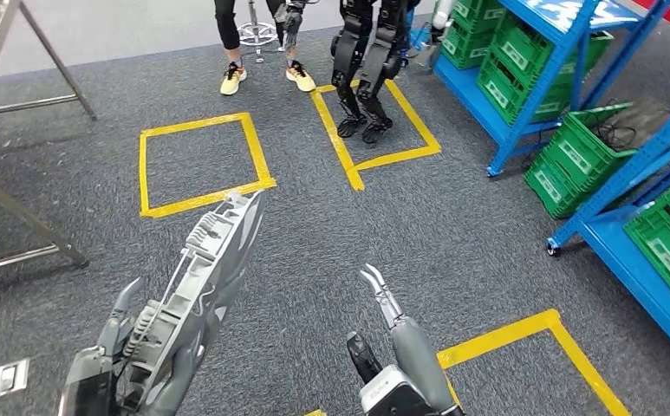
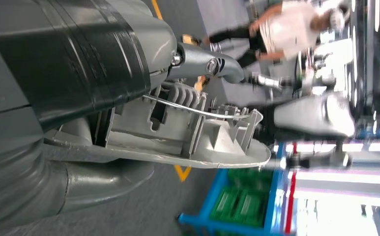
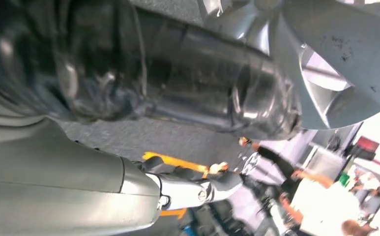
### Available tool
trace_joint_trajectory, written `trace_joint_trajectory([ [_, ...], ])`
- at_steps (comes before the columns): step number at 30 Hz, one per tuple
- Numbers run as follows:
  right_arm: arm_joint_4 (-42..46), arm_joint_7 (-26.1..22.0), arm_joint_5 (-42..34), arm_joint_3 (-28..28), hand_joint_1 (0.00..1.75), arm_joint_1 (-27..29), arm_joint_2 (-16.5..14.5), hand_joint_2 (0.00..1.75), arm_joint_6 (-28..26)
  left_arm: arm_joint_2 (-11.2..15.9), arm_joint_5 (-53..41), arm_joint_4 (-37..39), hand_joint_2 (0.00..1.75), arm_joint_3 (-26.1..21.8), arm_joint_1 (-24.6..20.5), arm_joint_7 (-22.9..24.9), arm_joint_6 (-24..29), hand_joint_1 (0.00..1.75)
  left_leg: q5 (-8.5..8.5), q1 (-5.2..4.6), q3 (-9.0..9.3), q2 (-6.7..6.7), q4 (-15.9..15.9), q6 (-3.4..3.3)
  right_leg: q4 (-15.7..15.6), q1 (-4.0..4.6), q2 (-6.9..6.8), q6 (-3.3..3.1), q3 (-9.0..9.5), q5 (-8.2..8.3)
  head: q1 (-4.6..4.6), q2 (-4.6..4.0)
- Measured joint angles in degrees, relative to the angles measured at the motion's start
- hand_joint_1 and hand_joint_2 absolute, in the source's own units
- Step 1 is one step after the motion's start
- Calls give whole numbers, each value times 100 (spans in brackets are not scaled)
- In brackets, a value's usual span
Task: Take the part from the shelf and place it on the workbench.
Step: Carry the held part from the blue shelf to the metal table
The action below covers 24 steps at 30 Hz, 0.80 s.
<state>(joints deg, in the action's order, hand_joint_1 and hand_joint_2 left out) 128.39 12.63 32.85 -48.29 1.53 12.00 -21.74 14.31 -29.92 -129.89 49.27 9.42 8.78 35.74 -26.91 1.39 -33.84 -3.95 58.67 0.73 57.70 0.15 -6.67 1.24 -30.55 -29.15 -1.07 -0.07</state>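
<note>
Left hand [image 1: 132,364] grips long grey ribbed plastic part [image 1: 205,286]; right hand [image 1: 392,347] empty, fingers apart; walking jolts could loosen it.

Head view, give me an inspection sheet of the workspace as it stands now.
Surface: grey carpet floor with yellow tape squares.
Job's things: grey part, held off the floor.
Clutter: nothing seen.
Hands: left hand grips the part; right hand holds nothing, fingers apart.
Cables: white cable and box on the floor at the left.
Surroundings: blue shelves with green crates, another robot's legs, a person's legs.
</note>
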Motion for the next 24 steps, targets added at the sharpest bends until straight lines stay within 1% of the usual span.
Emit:
trace_joint_trajectory([
  [1, -4, -7, -9, -5, 0, -12, -9, 0, 10, 3, -13, -14, 175, -1, 3, 9, 16, 175, 11, -15, 7, 74, 8, -36, 10, 3, -59, 33, 12, -12, 18, 0],
  [2, -10, -14, -17, -10, 0, -24, -14, 0, 21, 6, -27, -28, 175, -2, 9, 14, 32, 175, 23, -19, -7, 151, 7, -75, 12, -12, -108, 60, 53, -17, 39, 0],
  [3, -16, -20, -27, -16, 0, -41, -19, 0, 28, 10, -40, -43, 175, -4, 22, 18, 46, 175, 40, -17, -18, 223, -2, -109, 40, -32, -58, 97, 58, -45, 55, 0],
  [4, -21, -29, -38, -20, 0, -58, -23, 0, 37, 14, -52, -58, 175, -6, 35, 23, 59, 175, 58, -11, -25, 291, -10, -144, 136, -50, 76, 129, 35, -124, 74, 0],
  [5, -24, -39, -50, -21, 0, -72, -23, 0, 45, 16, -63, -71, 175, -7, 45, 28, 69, 175, 76, -2, -30, 355, -18, -173, 341, -64, 255, 151, -57, -260, 102, 0],
  [6, -26, -49, -67, -23, 0, -80, -24, 0, 55, 18, -74, -82, 175, -8, 53, 35, 78, 175, 88, -5, -39, 421, -19, -191, 660, -74, 448, 162, -206, -438, 140, 0],
  [7, -32, -58, -81, -25, 0, -80, -24, 0, 63, 20, -84, -88, 175, -9, 53, 43, 84, 175, 100, -15, -52, 492, -17, -209, 1051, -76, 558, 156, -383, -618, 175, 0],
  [8, -42, -63, -97, -27, 0, -80, -24, 0, 70, 22, -93, -91, 175, -9, 54, 49, 87, 175, 109, -29, -65, 573, -16, -223, 1413, -75, 600, 145, -561, -739, 204, 0],
  [9, -55, -67, -108, -29, 0, -79, -24, 0, 76, 26, -102, -93, 175, -10, 56, 54, 88, 175, 116, -43, -75, 656, -14, -233, 1647, -73, 618, 126, -689, -778, 223, 0],
  [10, -68, -70, -113, -31, 0, -80, -24, 0, 79, 31, -108, -95, 175, -10, 58, 57, 90, 175, 122, -55, -80, 742, -12, -238, 1671, -65, 630, 97, -724, -704, 235, 0],
  [11, -76, -72, -117, -32, 0, -82, -25, 0, 81, 35, -113, -97, 175, -11, 60, 58, 90, 175, 129, -62, -81, 832, -10, -239, 1474, -53, 655, 57, -656, -535, 243, 0],
  [12, -80, -74, -119, -33, 0, -86, -27, 0, 82, 39, -115, -102, 175, -11, 62, 58, 91, 175, 137, -64, -79, 920, -9, -235, 1111, -36, 726, 10, -509, -312, 249, 0],
  [13, -82, -76, -120, -33, 0, -93, -30, 0, 83, 41, -117, -107, 175, -11, 64, 58, 91, 175, 148, -63, -85, 1001, -7, -226, 718, -24, 876, -42, -348, -131, 255, 0],
  [14, -83, -79, -120, -34, 0, -100, -33, 0, 83, 44, -118, -111, 175, -11, 62, 58, 91, 175, 162, -57, -98, 1078, -4, -209, 383, -15, 1021, -83, -219, -11, 251, 0],
  [15, -84, -81, -120, -34, 0, -105, -36, 0, 83, 46, -120, -115, 175, -11, 60, 58, 91, 175, 179, -42, -122, 1140, -7, -183, 177, -3, 1129, -110, -147, 40, 256, 0],
  [16, -86, -83, -120, -34, 0, -109, -38, 0, 84, 48, -121, -117, 175, -11, 61, 60, 91, 175, 198, -24, -149, 1210, -15, -145, 96, 7, 1175, -128, -124, 31, 264, 0],
  [17, -87, -86, -120, -35, 0, -111, -43, 0, 88, 49, -125, -122, 175, -11, 64, 63, 91, 175, 223, -8, -174, 1287, -32, -97, 47, 19, 1118, -140, -95, 45, 275, 0],
  [18, -87, -91, -119, -36, 0, -116, -50, 0, 92, 51, -131, -126, 175, -10, 72, 69, 91, 175, 241, 4, -208, 1313, -34, -60, -9, 11, 1034, -147, -56, 80, 290, 0],
  [19, -90, -96, -117, -37, 0, -122, -58, 0, 97, 54, -138, -132, 175, -8, 78, 79, 91, 175, 226, -11, -255, 1231, -5, -34, -83, 3, 959, -160, -4, 127, 281, 0],
  [20, -92, -102, -112, -39, 0, -130, -66, 0, 100, 59, -145, -137, 175, -5, 79, 89, 90, 175, 149, -34, -331, 1062, 104, -16, -159, -4, 873, -169, 46, 176, 254, 0],
  [21, -94, -106, -106, -40, 0, -135, -72, 0, 97, 68, -151, -140, 175, -2, 76, 102, 88, 175, 13, -53, -439, 840, 313, -11, -213, -7, 786, -175, 67, 211, 212, 0],
  [22, -98, -110, -100, -42, 0, -135, -76, 0, 91, 76, -158, -144, 175, 1, 70, 119, 85, 175, -161, -69, -570, 632, 599, 0, -226, 13, 702, -186, 75, 224, 171, 0],
  [23, -101, -112, -96, -43, 0, -126, -78, 0, 81, 83, -166, -144, 175, 2, 64, 137, 82, 175, -324, -64, -703, 518, 922, 16, -219, 26, 605, -192, 70, 220, 142, 0],
  [24, -104, -113, -94, -43, 0, -108, -80, 0, 65, 90, -174, -145, 175, 2, 61, 155, 80, 175, -419, -54, -801, 461, 1172, 30, -199, 32, 514, -194, 58, 209, 122, 0],
])
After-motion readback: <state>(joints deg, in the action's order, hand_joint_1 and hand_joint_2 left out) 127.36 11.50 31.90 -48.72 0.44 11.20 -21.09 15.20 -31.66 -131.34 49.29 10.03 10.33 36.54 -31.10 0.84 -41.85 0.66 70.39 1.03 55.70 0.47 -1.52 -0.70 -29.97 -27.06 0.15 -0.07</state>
